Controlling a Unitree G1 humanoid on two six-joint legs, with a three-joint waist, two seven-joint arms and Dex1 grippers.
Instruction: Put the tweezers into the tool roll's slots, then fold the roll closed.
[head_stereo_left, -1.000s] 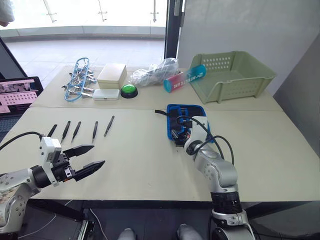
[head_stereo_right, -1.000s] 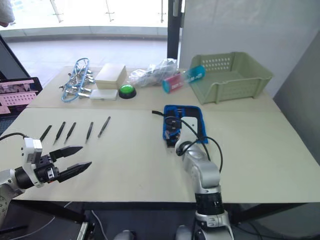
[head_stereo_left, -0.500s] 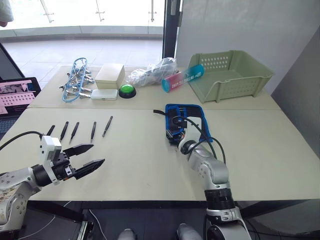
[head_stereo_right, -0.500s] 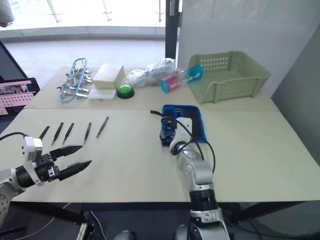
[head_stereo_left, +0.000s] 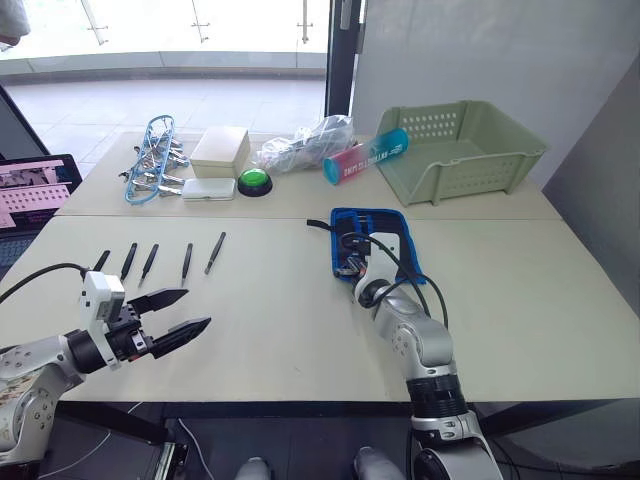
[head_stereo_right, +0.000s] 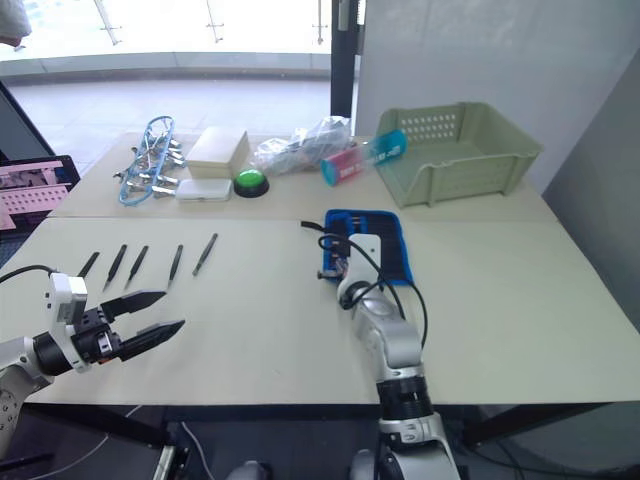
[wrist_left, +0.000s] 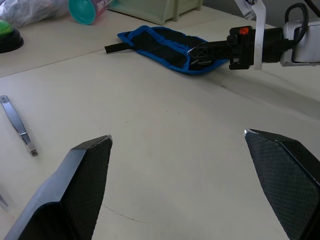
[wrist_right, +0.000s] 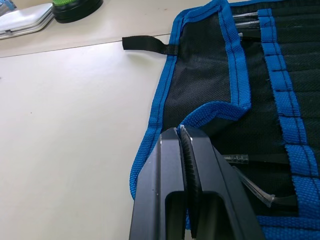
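The tool roll (head_stereo_left: 372, 232) lies open mid-table, black with a bright blue edge, its strap (wrist_right: 145, 44) trailing off the far corner. My right gripper (wrist_right: 183, 137) is shut on the blue-edged flap at the roll's near side. The slots (wrist_right: 295, 65) run across the inner face, and a few slim metal tools poke from them. Several black tweezers (head_stereo_left: 189, 262) lie in a row on the table to the left. My left gripper (head_stereo_left: 182, 311) hovers open just nearer than that row, holding nothing. In the left wrist view a tweezer (wrist_left: 19, 133) lies beside one finger.
Along the table's far side stand a green plastic basket (head_stereo_left: 465, 150), a teal and pink can (head_stereo_left: 368, 158), a clear bag (head_stereo_left: 305, 146), a green button (head_stereo_left: 258, 181), a white box (head_stereo_left: 223, 150), a small white case (head_stereo_left: 210, 188) and a blue-wire clip bundle (head_stereo_left: 155, 168).
My right gripper has gone from open to shut, pinching the roll's blue-edged flap. The left gripper has stayed open in place.
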